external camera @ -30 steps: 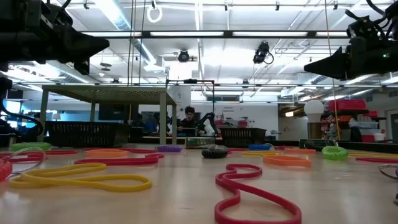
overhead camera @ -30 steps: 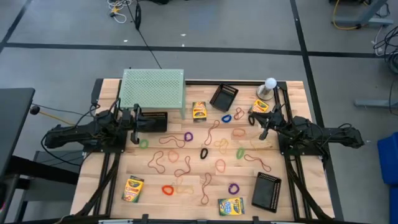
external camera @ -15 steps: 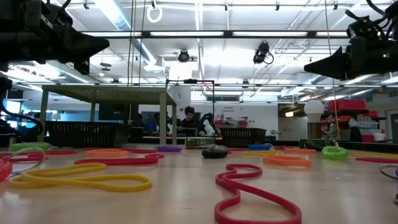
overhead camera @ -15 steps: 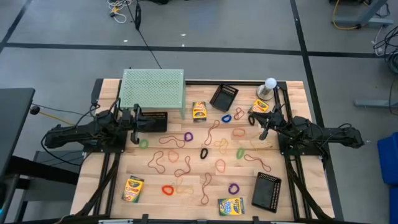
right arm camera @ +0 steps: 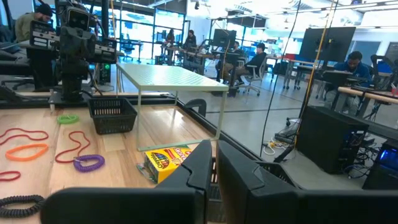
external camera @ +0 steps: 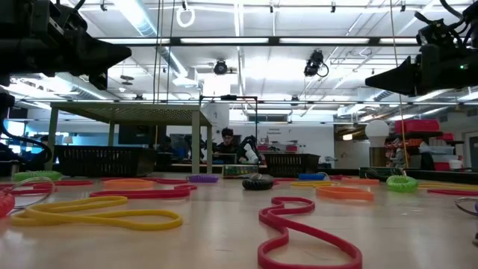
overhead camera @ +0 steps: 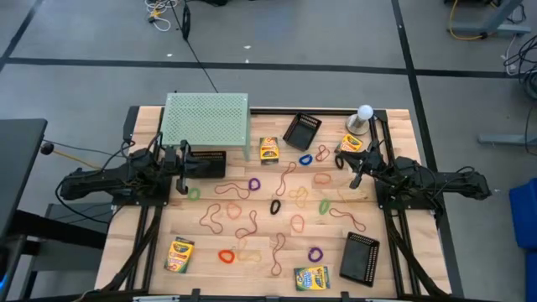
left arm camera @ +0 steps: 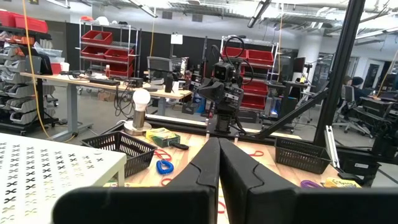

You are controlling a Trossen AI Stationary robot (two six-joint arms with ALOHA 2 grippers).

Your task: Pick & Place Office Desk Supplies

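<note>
Many thin rubber bands lie flat across the middle of the wooden table, among them a black one (overhead camera: 274,205), a red one (overhead camera: 226,256) and a purple one (overhead camera: 315,253). Several yellow-and-green crayon boxes lie flat, one at the back (overhead camera: 268,148) and one at the front (overhead camera: 311,278). Black mesh trays stand at the back (overhead camera: 302,131), the front right (overhead camera: 361,256) and just in front of the green stand (overhead camera: 208,164). My left gripper (overhead camera: 186,165) hangs shut above the table's left side. My right gripper (overhead camera: 356,174) hangs shut above the right side. Neither holds anything.
A pale green perforated stand (overhead camera: 205,119) on legs takes the back left. A white globe on a grey base (overhead camera: 364,117) stands at the back right corner. Beyond the table are workbenches and shelves, with seated people (right arm camera: 351,65) in the room.
</note>
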